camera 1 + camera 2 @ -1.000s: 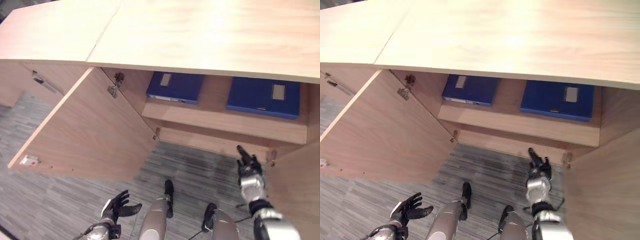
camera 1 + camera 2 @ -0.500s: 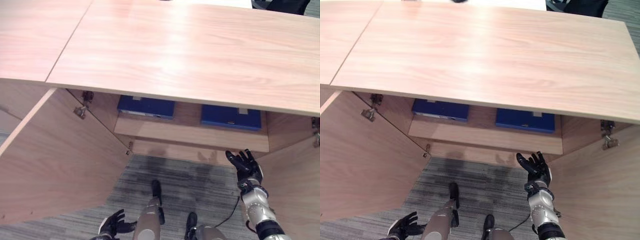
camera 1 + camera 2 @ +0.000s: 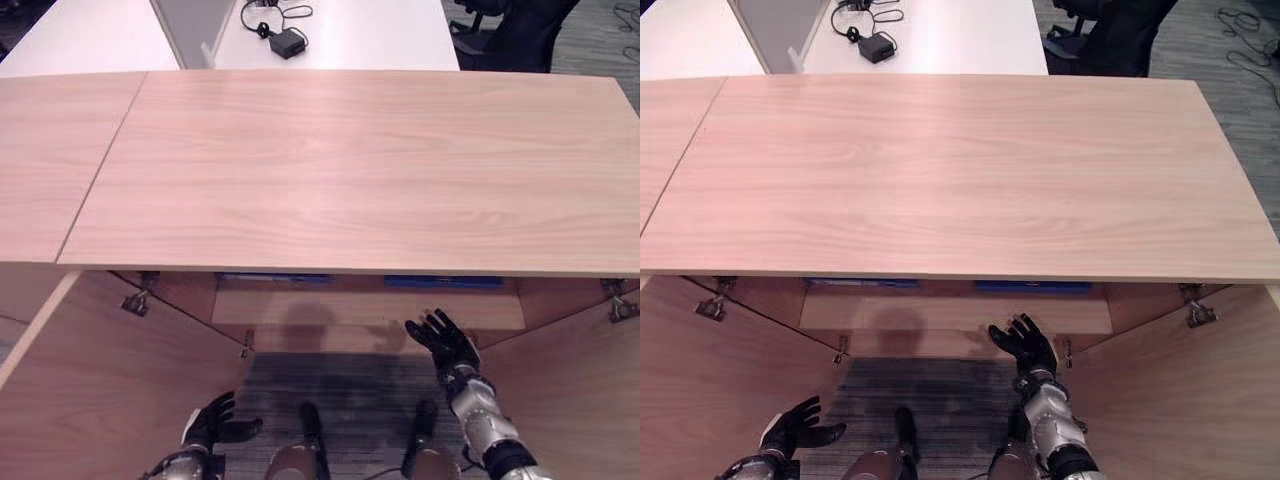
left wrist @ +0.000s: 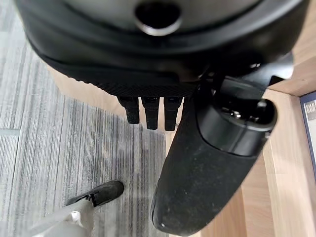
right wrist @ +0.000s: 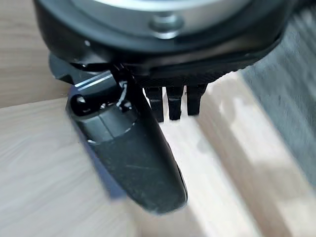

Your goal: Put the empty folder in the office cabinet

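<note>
My right hand (image 3: 447, 343) hovers, fingers spread and empty, before the cabinet's shelf (image 3: 365, 306) where two blue folders (image 3: 1030, 286) lie; left hand (image 3: 212, 424) low, fingers loosely spread, empty.

Two dark hands are seen, each made of black jointed fingers with a thick, rounded black thumb, the left hand (image 3: 212, 428) bearing a white patch near its base. The right hand (image 3: 446, 345) is carried on a silver-grey arm with a ribbed metal wrist. In the wrist views, a black rounded housing with a central round fitting is shown above each hand.
</note>
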